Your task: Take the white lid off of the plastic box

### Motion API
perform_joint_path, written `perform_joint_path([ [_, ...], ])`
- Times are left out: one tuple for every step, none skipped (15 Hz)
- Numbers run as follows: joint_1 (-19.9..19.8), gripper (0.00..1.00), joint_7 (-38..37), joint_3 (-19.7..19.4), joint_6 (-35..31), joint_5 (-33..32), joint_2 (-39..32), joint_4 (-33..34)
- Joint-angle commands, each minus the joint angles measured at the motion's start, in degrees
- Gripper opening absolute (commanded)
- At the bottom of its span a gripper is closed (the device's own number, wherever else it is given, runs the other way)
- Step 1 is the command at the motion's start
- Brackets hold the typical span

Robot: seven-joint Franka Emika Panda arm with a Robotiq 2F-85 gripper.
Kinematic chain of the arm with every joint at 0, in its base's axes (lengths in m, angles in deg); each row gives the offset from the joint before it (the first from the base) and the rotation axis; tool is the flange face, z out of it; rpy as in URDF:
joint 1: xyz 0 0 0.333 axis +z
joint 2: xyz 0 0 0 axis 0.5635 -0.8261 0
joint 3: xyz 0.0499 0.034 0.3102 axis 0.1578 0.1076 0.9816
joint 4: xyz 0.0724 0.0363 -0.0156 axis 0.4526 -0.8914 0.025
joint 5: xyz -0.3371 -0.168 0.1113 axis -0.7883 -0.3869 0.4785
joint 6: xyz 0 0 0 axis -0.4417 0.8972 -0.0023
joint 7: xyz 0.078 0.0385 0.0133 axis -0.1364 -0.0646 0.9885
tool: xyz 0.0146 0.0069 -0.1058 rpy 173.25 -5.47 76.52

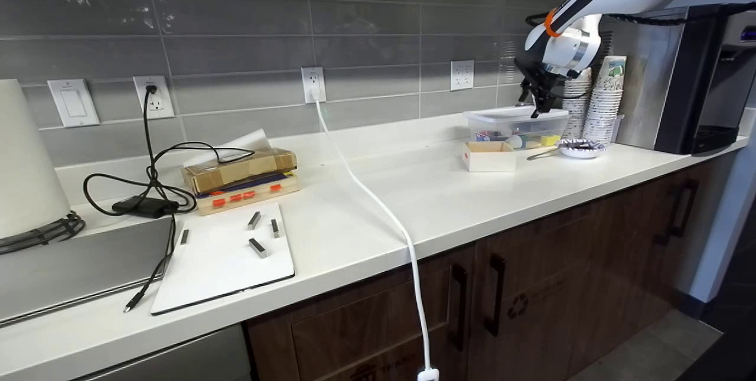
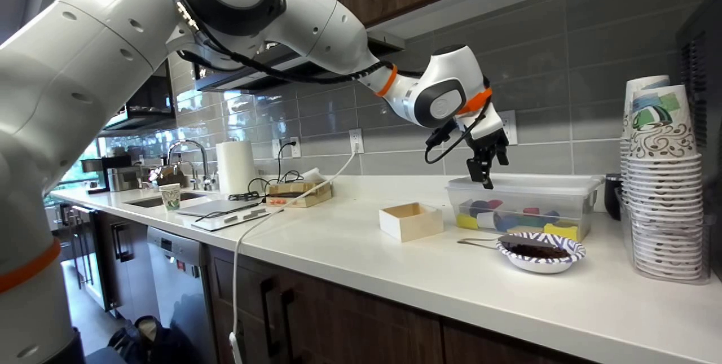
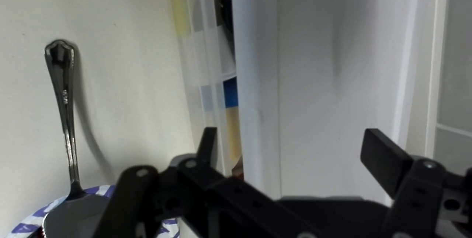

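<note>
Gripper (image 3: 291, 134) spread at one white lid (image 3: 317, 79) on one plastic box (image 2: 527, 197)

Wrist view: two fingers (image 3: 385, 160) stand wide apart; whether they touch the lid cannot be told. Beside the lid's edge, an uncovered strip of the plastic box shows. One metal utensil (image 3: 65, 101) lies nearby.

In an exterior view, two yellow pieces (image 2: 561, 232) sit in the plastic box; one patterned bowl (image 2: 544, 266) stands just beside it.

In an exterior view, two cup stacks (image 1: 603, 103) stand near; four grey bars (image 1: 258, 248) lie on one white board (image 1: 218, 269).
</note>
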Motion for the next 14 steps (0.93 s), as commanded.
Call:
perform_joint_path([
  [0.07, 1.0, -3.11, -0.64, -0.14, -2.14, -2.41, 2.99],
  [0.1, 1.0, -3.24, -0.68, -0.43, -2.35, -2.72, 3.23],
  [0.12, 1.0, -3.4, -0.72, -0.57, -2.57, -2.99, 3.53],
  [0.17, 1.0, -3.65, -0.77, -0.6, -2.88, -3.19, 3.88],
  [0.18, 1.0, -3.78, -0.77, -0.65, -3.16, -3.31, 4.14],
  [0.33, 1.0, -3.99, -0.96, -0.74, -3.61, -3.4, 4.5],
  [0.41, 1.0, -4.11, -1.06, -0.82, -4.01, -3.49, 4.81],
  [0.44, 1.0, -4.28, -1.13, -0.84, -4.36, -3.61, 5.2],
  [0.41, 1.0, -4.38, -1.11, -0.84, -4.58, -3.71, 5.56],
  [0.46, 1.0, -4.53, -1.17, -0.97, -4.86, -3.87, 5.91],
  [0.51, 1.0, -4.7, -1.24, -1.16, -5.17, -4.08, 6.26],
  [0.51, 1.0, -4.67, -1.23, -1.6, -5.45, -4.47, 6.66],
  [0.32, 1.0, -4.26, -0.93, -2.33, -5.49, -4.88, 6.96],
  [0.3, 1.0, -4.1, -0.91, -3.01, -5.69, -5.28, 7.16],
])
